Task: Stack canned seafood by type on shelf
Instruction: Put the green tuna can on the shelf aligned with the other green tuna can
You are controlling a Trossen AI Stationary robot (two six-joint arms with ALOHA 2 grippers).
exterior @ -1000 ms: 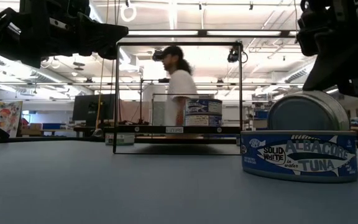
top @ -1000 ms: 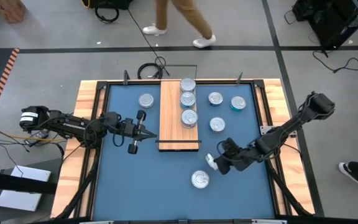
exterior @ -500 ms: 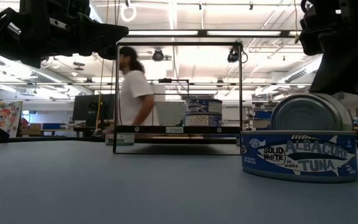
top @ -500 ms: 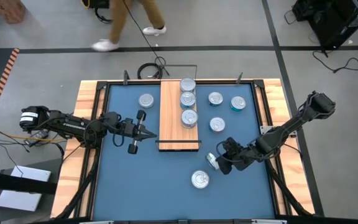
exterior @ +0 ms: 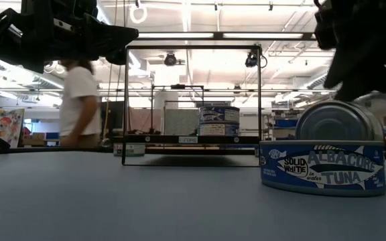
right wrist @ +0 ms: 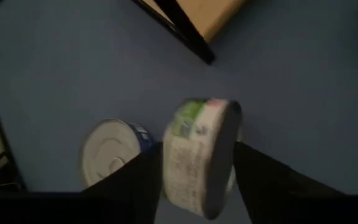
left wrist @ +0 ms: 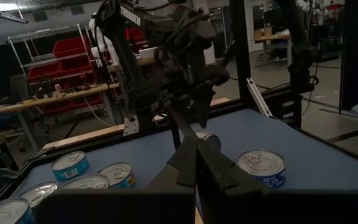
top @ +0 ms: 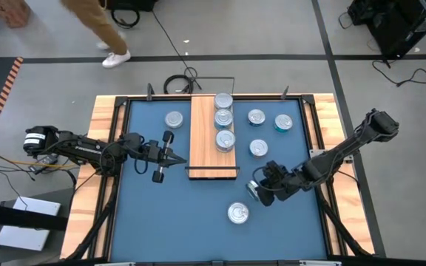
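Overhead, bright lights (exterior: 200,35); blue table (top: 198,214).

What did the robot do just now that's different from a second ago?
The right gripper opened its fingers around the green-labelled can, which is on its edge between them. A person walked across behind the table. The left gripper stayed shut, and the cans on the shelf didn't move.

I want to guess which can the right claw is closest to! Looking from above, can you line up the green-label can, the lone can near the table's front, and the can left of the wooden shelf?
1. Green-label can, right between the right gripper's fingers.
2. Lone front can, just below it.
3. Can left of the shelf, far across the table.
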